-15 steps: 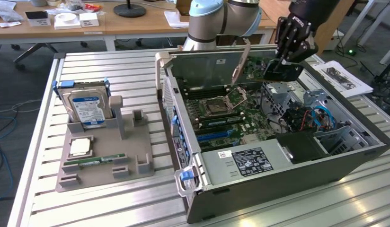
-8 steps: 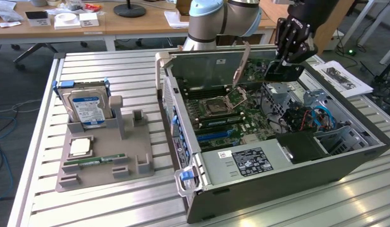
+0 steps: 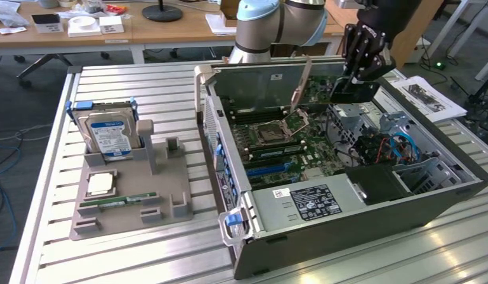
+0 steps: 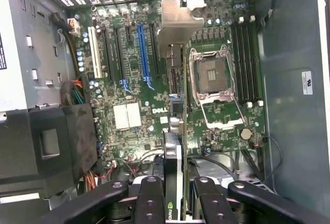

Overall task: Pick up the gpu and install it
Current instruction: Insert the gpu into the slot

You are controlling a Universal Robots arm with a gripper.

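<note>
My gripper (image 3: 361,74) hangs over the open computer case (image 3: 339,207), shut on the gpu (image 3: 353,93). The card is held on edge, its grey metal bracket (image 3: 301,83) pointing toward the case's rear wall. In the wrist view the gpu (image 4: 174,157) runs edge-on away from my gripper (image 4: 178,203), with a black finger (image 4: 149,198) on either side of it. Its bracket (image 4: 178,20) floats above the green motherboard (image 4: 129,90), between the blue slot (image 4: 143,53) and the open CPU socket (image 4: 214,74). The card is above the board, not seated in any slot.
Left of the case in the exterior view stands a grey fixture (image 3: 161,204) holding a hard drive (image 3: 109,133), a CPU (image 3: 100,183) and a green RAM stick (image 3: 118,201). Inside the case are a grey power supply (image 3: 374,180), cables (image 4: 77,95) and drive bays. Papers (image 3: 430,94) lie behind the case.
</note>
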